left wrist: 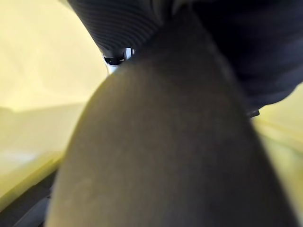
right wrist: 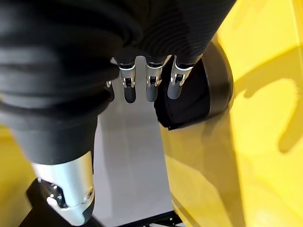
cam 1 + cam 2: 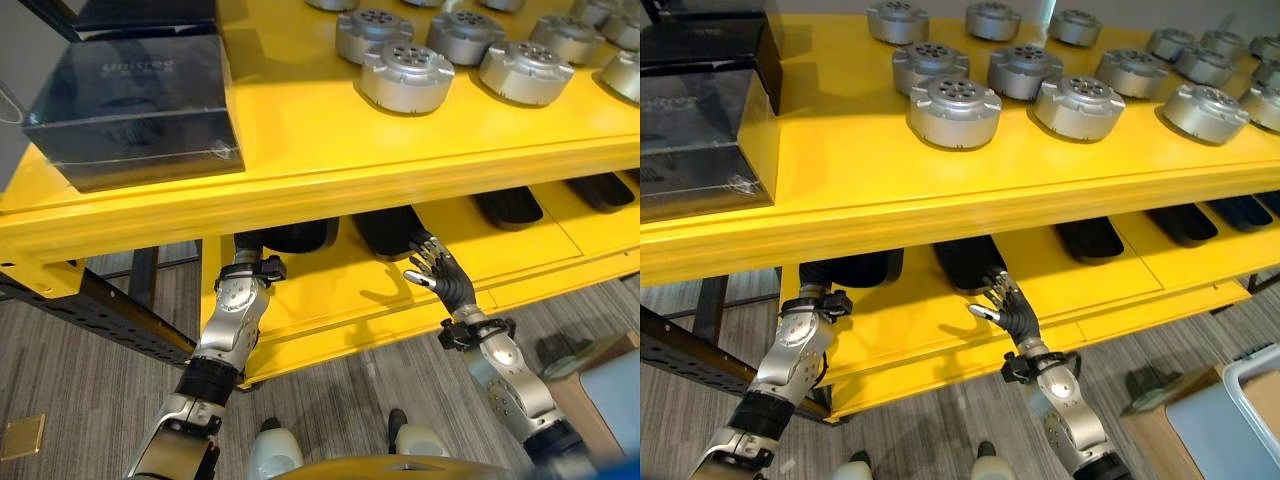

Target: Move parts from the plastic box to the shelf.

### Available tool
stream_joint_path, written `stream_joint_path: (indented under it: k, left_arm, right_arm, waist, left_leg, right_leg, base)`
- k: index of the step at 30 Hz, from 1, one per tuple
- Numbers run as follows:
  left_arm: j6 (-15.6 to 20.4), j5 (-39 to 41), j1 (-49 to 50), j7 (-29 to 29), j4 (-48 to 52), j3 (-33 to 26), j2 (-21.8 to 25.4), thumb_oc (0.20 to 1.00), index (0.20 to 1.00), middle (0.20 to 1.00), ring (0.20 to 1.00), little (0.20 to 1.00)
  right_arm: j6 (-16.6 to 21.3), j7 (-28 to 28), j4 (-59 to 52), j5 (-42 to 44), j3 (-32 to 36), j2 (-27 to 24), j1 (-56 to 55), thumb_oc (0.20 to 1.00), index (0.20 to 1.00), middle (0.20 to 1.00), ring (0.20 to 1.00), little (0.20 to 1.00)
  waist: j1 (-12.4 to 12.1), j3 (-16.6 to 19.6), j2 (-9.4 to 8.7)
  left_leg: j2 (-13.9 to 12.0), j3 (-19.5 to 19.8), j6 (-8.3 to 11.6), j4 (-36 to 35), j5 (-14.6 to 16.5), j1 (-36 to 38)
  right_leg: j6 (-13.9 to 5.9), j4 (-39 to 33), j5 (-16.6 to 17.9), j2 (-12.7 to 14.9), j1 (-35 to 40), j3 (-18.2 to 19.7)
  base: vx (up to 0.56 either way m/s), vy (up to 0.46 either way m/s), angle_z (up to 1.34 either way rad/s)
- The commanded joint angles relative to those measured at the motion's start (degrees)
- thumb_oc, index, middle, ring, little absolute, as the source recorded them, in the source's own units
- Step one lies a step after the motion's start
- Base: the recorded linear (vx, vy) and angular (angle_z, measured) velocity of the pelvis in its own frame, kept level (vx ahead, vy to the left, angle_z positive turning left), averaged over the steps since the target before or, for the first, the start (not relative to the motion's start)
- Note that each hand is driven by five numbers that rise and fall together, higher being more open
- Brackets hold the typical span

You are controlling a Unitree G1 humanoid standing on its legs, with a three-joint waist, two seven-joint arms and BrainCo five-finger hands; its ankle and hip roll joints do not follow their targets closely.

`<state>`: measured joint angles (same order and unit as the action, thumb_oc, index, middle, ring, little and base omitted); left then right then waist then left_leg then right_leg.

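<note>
- I see the yellow shelf [image 3: 940, 195] with two levels; its top level carries a cluster of round silver parts [image 3: 953, 110], set close together in rows toward the right side
- A dark glossy box [image 3: 135, 100] sits on the top level at the left end, well apart from the parts
- On the lower level, several black trays [image 3: 1090, 238] lie side by side under the edge of the top level
- My right hand [image 3: 1008, 305] hangs above the lower level, fingers spread and relaxed, holding nothing; it is just in front of one black tray [image 3: 968, 262]
- In the right wrist view the fingers [image 2: 150, 87] point straight out toward that tray's dark rounded end [image 2: 203, 99]
- My left arm reaches under the top level at the left, beside another black tray [image 3: 300, 236]; the hand is hidden there, so I cannot tell how its fingers stand
- The left wrist view gives me a dark blurred surface close up, with yellow around it
- A blue-grey bin [image 3: 1230, 415] stands on a wooden stand at the lower right
</note>
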<state>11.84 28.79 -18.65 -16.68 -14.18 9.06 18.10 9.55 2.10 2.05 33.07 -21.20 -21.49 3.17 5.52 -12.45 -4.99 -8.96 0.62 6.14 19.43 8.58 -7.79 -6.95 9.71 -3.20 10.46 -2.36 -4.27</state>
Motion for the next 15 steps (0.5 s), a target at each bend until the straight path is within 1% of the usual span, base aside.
stream_joint_path:
  k: [1, 2, 3, 4, 6, 9, 11, 13, 15]
  left_arm:
    - [4.49, 1.90, -5.32, -2.33, -1.12, -0.77, 0.59, 0.200, 0.200, 0.200, 0.200, 0.200]
    - [4.47, 2.59, -6.23, -2.90, -2.28, -0.85, 0.31, 0.200, 0.200, 0.200, 0.200, 0.200]
    - [4.43, 2.49, -6.66, -3.35, -2.88, -0.86, 0.21, 0.200, 0.200, 0.200, 0.200, 0.200]
    - [4.75, 3.73, -7.89, -4.59, -4.35, -1.21, -0.35, 0.200, 0.200, 0.200, 0.200, 0.200]
    - [5.15, 4.68, -8.04, -5.23, -4.58, -1.80, -0.67, 0.200, 0.200, 0.200, 0.200, 0.200]
    - [6.08, 5.97, -7.25, -6.47, -4.61, -4.19, -0.88, 0.200, 0.200, 0.200, 0.200, 0.200]
    - [6.25, 5.88, -7.06, -6.89, -4.60, -4.73, -0.91, 0.200, 0.200, 0.200, 0.200, 0.200]
    - [6.74, 5.08, -7.33, -8.70, -4.98, -6.05, -0.72, 0.200, 0.200, 0.200, 0.200, 0.200]
    - [6.71, 4.90, -7.54, -9.34, -5.87, -6.42, -0.51, 0.200, 0.200, 0.200, 0.200, 0.200]
  right_arm:
    - [2.47, 0.66, -1.92, 2.34, -0.52, -0.90, 2.78, 1.000, 1.000, 1.000, 1.000, 1.000]
    - [2.49, 0.84, -2.09, 2.64, -0.79, -1.01, 3.08, 1.000, 1.000, 1.000, 1.000, 1.000]
    - [2.48, 0.89, -2.07, 2.72, -0.95, -1.12, 3.35, 1.000, 1.000, 1.000, 1.000, 1.000]
    - [2.56, 1.22, -2.32, 2.81, -1.37, -1.43, 4.13, 1.000, 1.000, 1.000, 1.000, 1.000]
    - [2.59, 1.39, -2.28, 2.84, -1.32, -1.52, 4.28, 1.000, 1.000, 1.000, 1.000, 1.000]
    - [3.12, 1.94, -3.02, 2.88, -0.54, -2.15, 4.98, 1.000, 1.000, 1.000, 1.000, 1.000]
    - [3.23, 1.97, -3.10, 2.78, -0.35, -2.32, 5.04, 1.000, 1.000, 1.000, 1.000, 1.000]
    - [3.69, 2.64, -3.38, 2.53, -0.16, -2.77, 6.15, 1.000, 1.000, 1.000, 1.000, 1.000]
    - [3.98, 3.02, -3.44, 2.58, 0.16, -2.89, 6.75, 1.000, 1.000, 1.000, 1.000, 1.000]
  waist:
    - [-0.44, 1.80, 0.31]
    - [-0.22, 1.94, 0.39]
    - [-0.16, 1.95, 0.42]
    - [0.02, 2.17, 0.61]
    - [0.04, 2.25, 0.65]
    - [0.10, 2.86, 0.87]
    - [0.13, 2.93, 0.90]
    - [0.08, 2.71, 1.05]
    - [0.05, 2.64, 1.06]
  left_leg:
    - [-1.25, 0.05, -0.40, 6.31, 0.74, -2.74]
    - [-1.21, 0.40, -0.54, 8.78, 1.55, -4.89]
    - [-1.29, 0.62, -0.60, 9.39, 1.75, -5.54]
    - [-1.74, 1.23, -0.90, 12.69, 2.96, -8.72]
    - [-1.91, 1.54, -0.99, 13.70, 3.25, -9.94]
    - [-1.80, 2.52, -1.40, 17.29, 4.02, -14.73]
    - [-1.72, 2.60, -1.48, 17.80, 4.12, -15.62]
    - [-1.47, 3.03, -1.80, 19.98, 4.39, -19.17]
    - [-1.26, 3.33, -1.99, 21.09, 4.53, -20.84]
  right_leg:
    - [0.80, 14.27, -3.08, 0.13, -6.91, 1.81]
    - [1.15, 16.81, -4.00, 0.03, -8.94, 2.16]
    - [1.30, 17.85, -4.25, -0.10, -9.87, 2.38]
    - [1.73, 21.57, -5.57, -0.14, -13.32, 2.94]
    - [1.92, 22.47, -6.01, -0.03, -14.38, 2.96]
    - [2.49, 26.35, -7.31, -0.04, -18.98, 3.22]
    - [2.61, 27.03, -7.51, -0.06, -19.94, 3.25]
    - [3.00, 29.49, -8.26, 0.02, -23.52, 3.64]
    - [3.28, 30.95, -8.77, -0.06, -25.33, 3.70]
  base:
    - [-0.13, -0.004, -0.09]
    - [-0.16, -0.007, -0.05]
    - [-0.18, -0.020, -0.07]
    - [-0.15, -0.028, -0.06]
    - [-0.09, -0.022, -0.03]
    - [-0.09, -0.020, 0.06]
    - [-0.07, -0.013, 0.03]
    - [-0.09, -0.013, -0.01]
    - [-0.06, -0.013, 0.00]
